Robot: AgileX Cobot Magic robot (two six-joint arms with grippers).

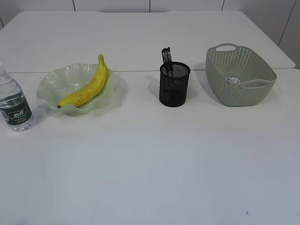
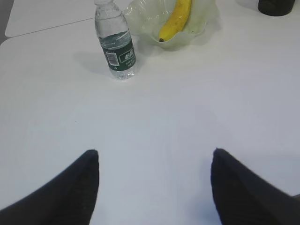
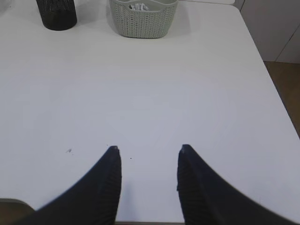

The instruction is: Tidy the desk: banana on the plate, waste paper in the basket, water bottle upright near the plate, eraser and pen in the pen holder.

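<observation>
1. Nearest the lens in each wrist view: the left gripper (image 2: 154,187), jaws spread wide and empty, and the right gripper (image 3: 147,183), jaws narrower and also empty, both above bare table (image 1: 150,178).
2. Water bottle (image 1: 14,105), at 9 o'clock in the exterior view, stands upright just beside the plate (image 1: 56,79); from the left gripper it lies toward 11 o'clock, long axis vertical.
3. Banana (image 1: 86,89) rests on the plate, long axis running from 7 to 1 o'clock.
4. Pen holder (image 1: 174,84), near centre, has a pen (image 1: 166,56) standing in it; the eraser cannot be made out through the mesh.
5. Basket (image 1: 241,75), at 2 o'clock, holds a scrap of white waste paper (image 1: 233,79).
6. Judgement: every listed item seems placed, so no reach looks needed. The left arm is nearer the bottle and plate, the right arm nearer the basket, toward 12 o'clock.
</observation>
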